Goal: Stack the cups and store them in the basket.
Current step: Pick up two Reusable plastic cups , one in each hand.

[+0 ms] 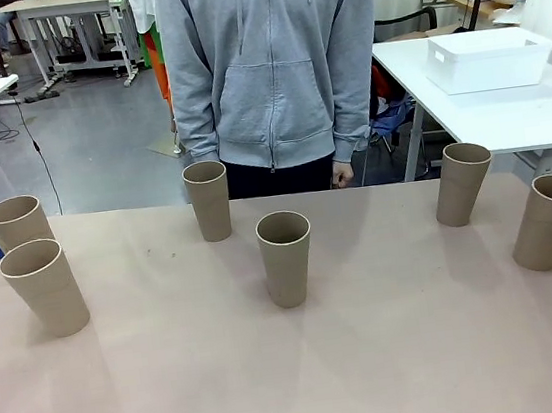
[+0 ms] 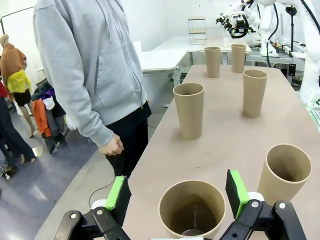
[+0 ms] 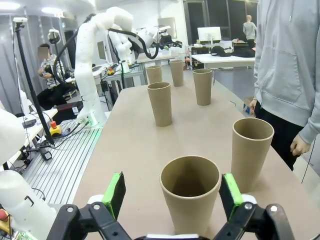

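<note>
Front view: six cups (image 1: 286,258) upright, open mouths up, on table (image 1: 277,378).

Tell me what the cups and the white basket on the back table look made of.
The cups look like cardboard or pressed paper fibre. They are tan-brown and matte, with no glare on their walls and thin plain rims, though matte plastic cannot be ruled out. The basket is probably plastic, being evenly white with smooth walls and a moulded-looking rim, but it stands too far off to be sure.
</note>
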`<act>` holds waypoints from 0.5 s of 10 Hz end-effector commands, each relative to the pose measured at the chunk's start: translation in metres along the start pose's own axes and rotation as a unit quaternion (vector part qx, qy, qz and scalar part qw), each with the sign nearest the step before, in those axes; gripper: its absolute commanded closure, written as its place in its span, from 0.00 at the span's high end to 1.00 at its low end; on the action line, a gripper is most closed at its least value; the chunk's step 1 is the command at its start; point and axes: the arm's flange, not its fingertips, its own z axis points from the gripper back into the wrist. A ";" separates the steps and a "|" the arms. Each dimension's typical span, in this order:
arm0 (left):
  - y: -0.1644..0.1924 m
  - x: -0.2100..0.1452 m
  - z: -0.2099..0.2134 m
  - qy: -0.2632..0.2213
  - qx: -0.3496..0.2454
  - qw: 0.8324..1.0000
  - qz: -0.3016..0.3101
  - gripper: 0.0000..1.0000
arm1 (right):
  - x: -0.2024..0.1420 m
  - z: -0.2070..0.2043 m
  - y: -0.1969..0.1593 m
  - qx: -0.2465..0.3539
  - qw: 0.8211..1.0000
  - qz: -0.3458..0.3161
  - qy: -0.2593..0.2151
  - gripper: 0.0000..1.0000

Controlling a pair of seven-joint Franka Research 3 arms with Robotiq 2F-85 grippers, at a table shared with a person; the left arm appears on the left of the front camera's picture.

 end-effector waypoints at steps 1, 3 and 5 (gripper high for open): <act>-0.004 -0.011 0.016 -0.020 -0.014 1.000 -0.014 1.00 | -0.011 -0.002 0.002 0.020 1.000 0.020 -0.003 1.00; -0.009 -0.033 0.047 -0.036 -0.014 0.999 -0.030 1.00 | -0.029 -0.008 0.005 0.044 0.998 0.040 0.007 1.00; -0.004 -0.053 0.067 -0.055 -0.011 0.998 -0.027 1.00 | -0.043 -0.012 0.002 0.058 0.997 0.049 0.003 1.00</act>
